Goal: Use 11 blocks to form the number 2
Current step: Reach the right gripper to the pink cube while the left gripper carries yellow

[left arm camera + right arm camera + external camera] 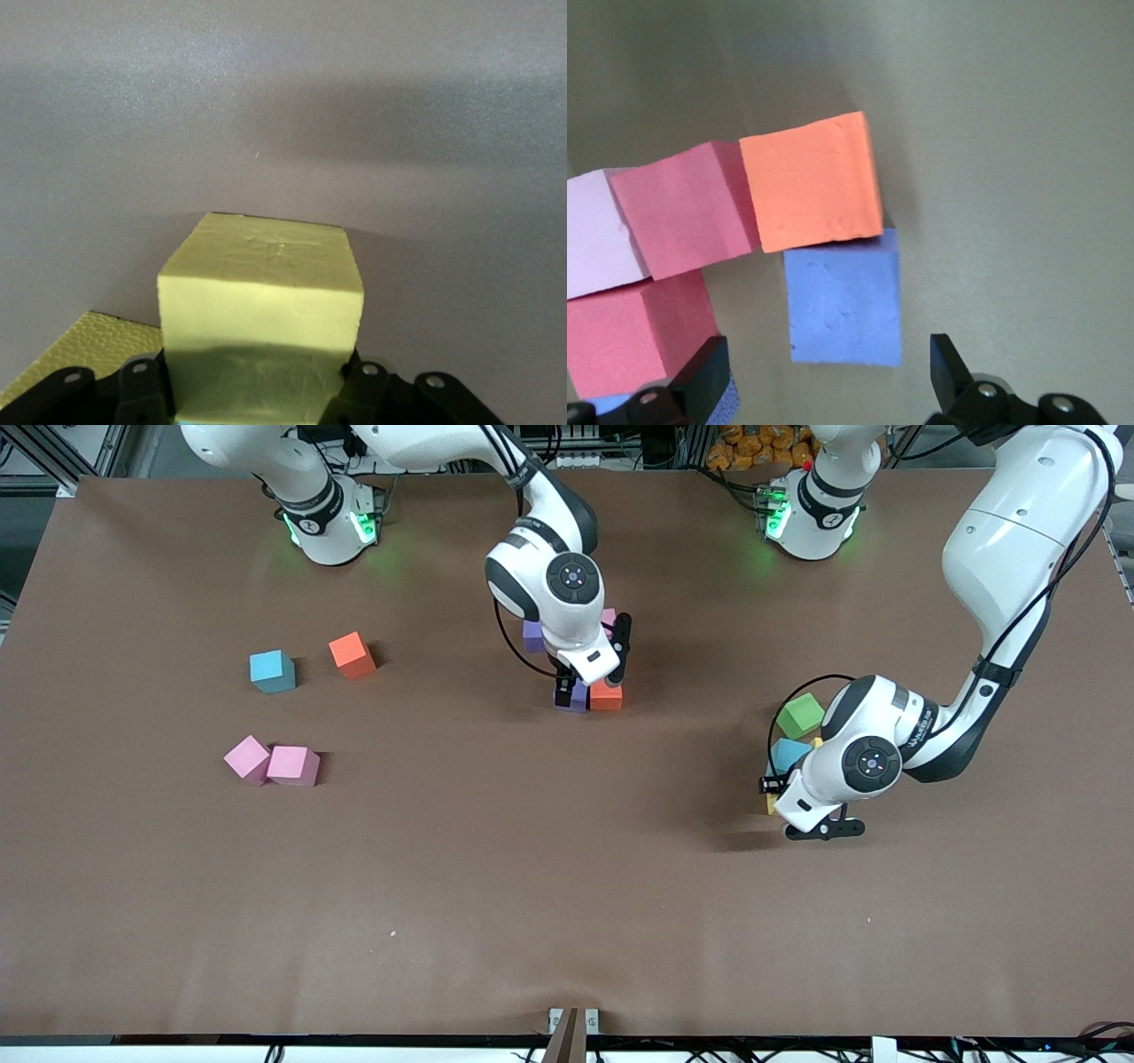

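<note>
My left gripper [797, 810] is low over the table at the left arm's end, closing on a yellow block [261, 292]; its fingers [142, 390] are at the block's two sides. A second yellow block [71, 354] lies right beside it. My right gripper [592, 677] hangs open over the middle cluster, where a purple block [843, 301] lies between its spread fingers. An orange block [811, 181] touches that purple one, and red [682, 221] and pink [598, 235] blocks continue the row. Loose toward the right arm's end lie a blue block [272, 670], an orange block [352, 654] and two pink blocks [270, 763].
A green cube [802, 716] and a light blue block [788, 753] sit close beside my left wrist. Another purple block [532, 636] shows past the right hand. Bare brown table [532, 886] stretches toward the front camera.
</note>
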